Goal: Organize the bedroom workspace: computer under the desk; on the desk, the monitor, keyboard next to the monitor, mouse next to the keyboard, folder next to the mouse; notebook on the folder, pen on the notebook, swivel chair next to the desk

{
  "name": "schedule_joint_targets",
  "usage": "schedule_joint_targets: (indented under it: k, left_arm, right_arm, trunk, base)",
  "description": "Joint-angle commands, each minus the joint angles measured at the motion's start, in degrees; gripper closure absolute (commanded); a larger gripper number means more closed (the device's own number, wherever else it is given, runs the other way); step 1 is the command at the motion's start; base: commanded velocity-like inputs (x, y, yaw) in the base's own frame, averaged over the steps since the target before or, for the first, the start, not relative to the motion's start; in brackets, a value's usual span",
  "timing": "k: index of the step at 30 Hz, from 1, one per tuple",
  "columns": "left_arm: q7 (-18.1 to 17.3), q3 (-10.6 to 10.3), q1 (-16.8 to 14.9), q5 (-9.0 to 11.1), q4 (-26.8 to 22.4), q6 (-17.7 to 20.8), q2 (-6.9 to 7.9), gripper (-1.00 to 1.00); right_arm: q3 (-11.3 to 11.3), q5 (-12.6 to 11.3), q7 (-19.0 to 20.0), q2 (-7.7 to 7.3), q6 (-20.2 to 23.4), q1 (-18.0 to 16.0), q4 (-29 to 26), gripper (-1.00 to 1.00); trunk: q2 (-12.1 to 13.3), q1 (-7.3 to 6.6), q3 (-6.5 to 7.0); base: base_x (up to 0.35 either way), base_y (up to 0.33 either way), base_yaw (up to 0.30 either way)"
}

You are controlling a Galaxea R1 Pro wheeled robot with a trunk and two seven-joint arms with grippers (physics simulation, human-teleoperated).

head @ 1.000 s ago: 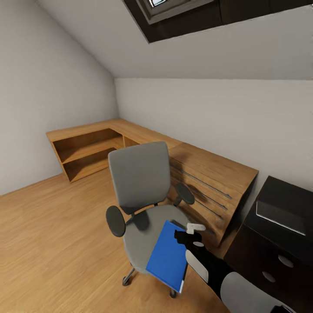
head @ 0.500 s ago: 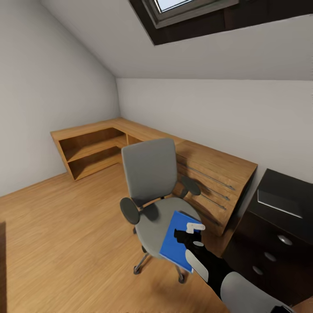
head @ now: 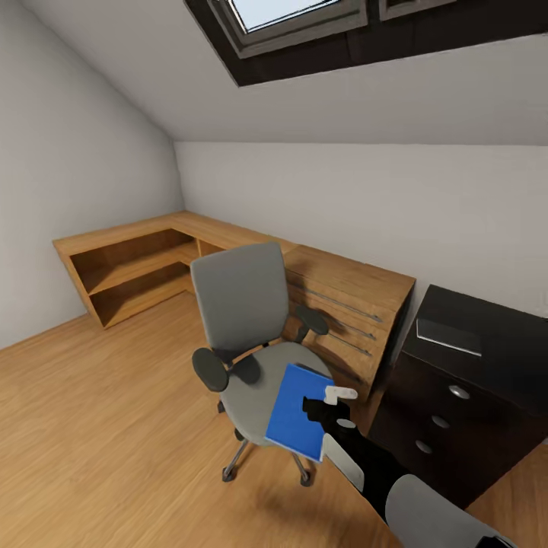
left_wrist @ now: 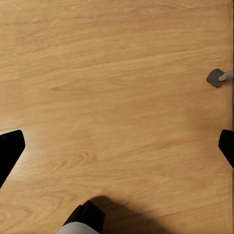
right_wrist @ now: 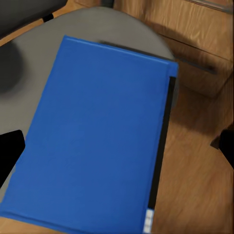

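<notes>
The grey swivel chair stands on the wood floor in front of a light wood cabinet. The blue folder lies on the front of its seat and overhangs the edge. My right gripper hovers open just above the folder's near side. In the right wrist view the folder spreads between the gripper's wide-apart black fingers, touching neither. The black desk stands at the right with the grey notebook on top. My left gripper is open over bare floor.
A light wood cabinet with bar handles sits behind the chair, joined to a low open shelf unit along the left wall. A chair caster shows in the left wrist view. Sloped ceiling with a skylight overhead. Open floor lies left of the chair.
The whole head view has shifted: chair and folder look smaller and farther, and more of the black desk shows at the right. The folder stays on the seat.
</notes>
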Motion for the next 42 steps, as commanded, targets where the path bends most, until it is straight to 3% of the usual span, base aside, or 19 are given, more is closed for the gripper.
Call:
schedule_joint_targets:
  k: [1, 21, 42]
  left_arm:
    - [0.47, -0.47, -0.01, 0.60, -0.08, -0.41, 0.11, -1.00]
    - [0.63, -0.22, -0.01, 0.68, -0.08, -0.41, 0.13, -1.00]
    - [0.56, -0.06, -0.02, 0.68, -0.08, -0.49, 0.13, -1.00]
  right_arm:
    - [0.32, -0.21, -0.47, -0.03, 0.20, -0.07, -0.09, -1.00]
    - [0.24, -0.20, -0.57, -0.11, -0.08, -0.07, -0.15, -1.00]
    - [0.23, -0.20, -0.65, -0.11, -0.09, -0.07, -0.15, -1.00]
  trunk:
    - [-0.03, 0.00, 0.01]
    - [-0.03, 0.00, 1.44]
    - [-0.03, 0.00, 3.09]
  base:
    - [-0.010, 0.009, -0.218]
    - [-0.002, 0.001, -0.157]
    - [-0.011, 0.000, -0.018]
